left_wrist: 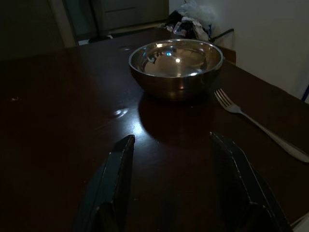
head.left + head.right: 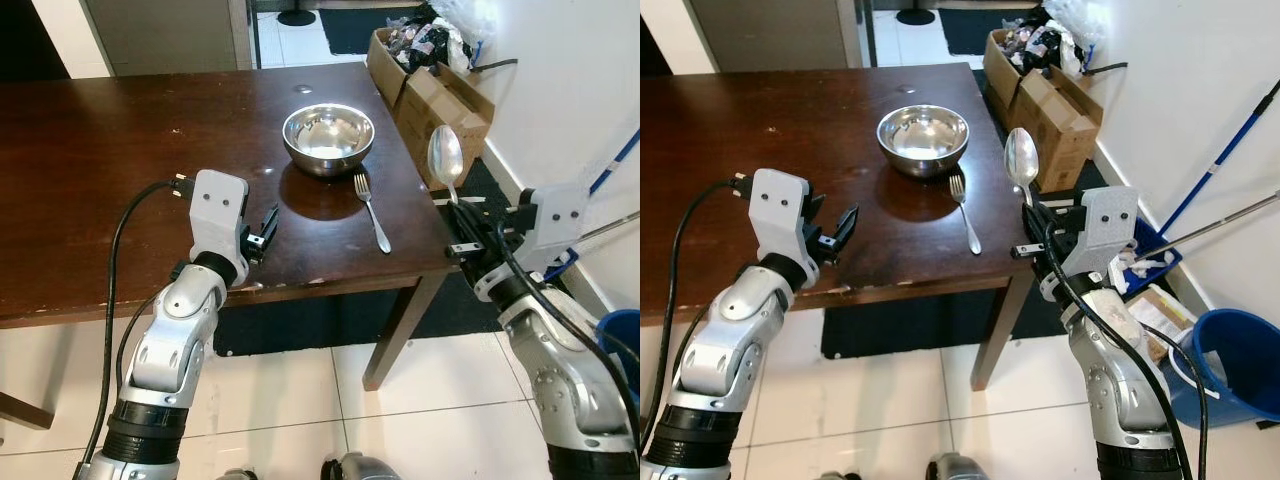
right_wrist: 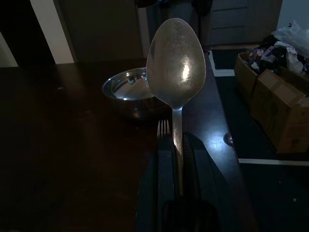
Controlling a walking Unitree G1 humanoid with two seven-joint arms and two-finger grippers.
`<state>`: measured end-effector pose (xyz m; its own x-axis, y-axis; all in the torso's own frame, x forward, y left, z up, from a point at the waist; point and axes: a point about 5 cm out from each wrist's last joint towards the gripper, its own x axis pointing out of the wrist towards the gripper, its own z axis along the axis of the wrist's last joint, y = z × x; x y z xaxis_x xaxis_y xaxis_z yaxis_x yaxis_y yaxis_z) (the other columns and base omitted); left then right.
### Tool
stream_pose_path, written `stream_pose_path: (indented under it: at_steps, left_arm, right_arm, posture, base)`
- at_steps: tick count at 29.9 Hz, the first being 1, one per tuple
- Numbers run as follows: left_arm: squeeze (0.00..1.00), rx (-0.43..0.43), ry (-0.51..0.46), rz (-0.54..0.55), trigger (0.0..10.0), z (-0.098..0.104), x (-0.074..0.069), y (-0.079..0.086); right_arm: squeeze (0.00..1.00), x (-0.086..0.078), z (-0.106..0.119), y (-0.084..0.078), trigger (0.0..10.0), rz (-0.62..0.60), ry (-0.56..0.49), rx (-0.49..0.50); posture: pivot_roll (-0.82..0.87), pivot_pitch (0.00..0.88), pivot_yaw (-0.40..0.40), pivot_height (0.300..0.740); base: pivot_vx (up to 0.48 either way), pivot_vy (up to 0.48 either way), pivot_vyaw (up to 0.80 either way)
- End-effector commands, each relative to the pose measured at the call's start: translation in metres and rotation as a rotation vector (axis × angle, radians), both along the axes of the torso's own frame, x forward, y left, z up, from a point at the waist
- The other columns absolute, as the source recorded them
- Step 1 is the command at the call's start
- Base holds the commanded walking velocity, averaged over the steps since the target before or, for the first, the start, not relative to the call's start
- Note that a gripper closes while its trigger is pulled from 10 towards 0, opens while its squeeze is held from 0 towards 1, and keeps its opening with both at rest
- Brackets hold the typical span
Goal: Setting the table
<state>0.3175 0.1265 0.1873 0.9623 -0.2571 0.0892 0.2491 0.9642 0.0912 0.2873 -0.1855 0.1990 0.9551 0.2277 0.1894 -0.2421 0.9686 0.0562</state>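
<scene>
Fingers of the right gripper (image 2: 1028, 222) pinch an upright spoon (image 2: 1021, 160) off the tabletop's (image 2: 100, 160) right edge; left gripper (image 2: 266, 229) hovers spread. Next, probably, lay it beside the fork (image 2: 371, 210), near the bowl (image 2: 328, 138).

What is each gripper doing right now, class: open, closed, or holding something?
Left gripper: open, holding nothing, over the table.
Right gripper: closed on the spoon handle, beside the table's edge.
</scene>
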Motion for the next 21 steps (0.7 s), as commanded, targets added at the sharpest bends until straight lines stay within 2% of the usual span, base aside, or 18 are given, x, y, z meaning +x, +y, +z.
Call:
stream_pose_path:
  at_steps: [1, 12, 17, 21]
  left_arm:
    - [0.0, 0.017, 0.029, 0.015, 10.0, -0.0063, 0.0008, 0.0021]
    - [0.0, 0.038, 0.031, 0.037, 10.0, -0.0078, 0.0016, 0.0048]
    - [0.0, 0.049, 0.033, 0.048, 10.0, -0.0087, 0.0027, 0.0058]
    - [0.0, 0.052, 0.037, 0.051, 10.0, -0.0095, 0.0029, 0.0056]
  right_arm:
    - [0.0, -0.0006, 0.0008, 0.001, 10.0, -0.001, -0.002, -0.005]
    - [0.0, -0.0001, 0.0007, 0.0016, 10.0, 0.004, -0.003, -0.004]
    - [0.0, -0.0002, 0.0008, 0.0017, 10.0, 0.005, -0.003, -0.005]
    - [0.0, -0.0007, 0.0006, 0.0013, 10.0, 0.006, -0.002, -0.005]
  posture:
    - [-0.21, 0.064, 0.048, 0.74]
    - [-0.2, 0.059, 0.048, 0.74]
    - [-0.21, 0.059, 0.048, 0.74]
    - [-0.21, 0.061, 0.048, 0.74]
  base:
    - [0.0, 0.0, 0.0]
    - [0.0, 0.0, 0.0]
    - [0.0, -0.404, 0.0]
    - [0.253, -0.399, 0.0]
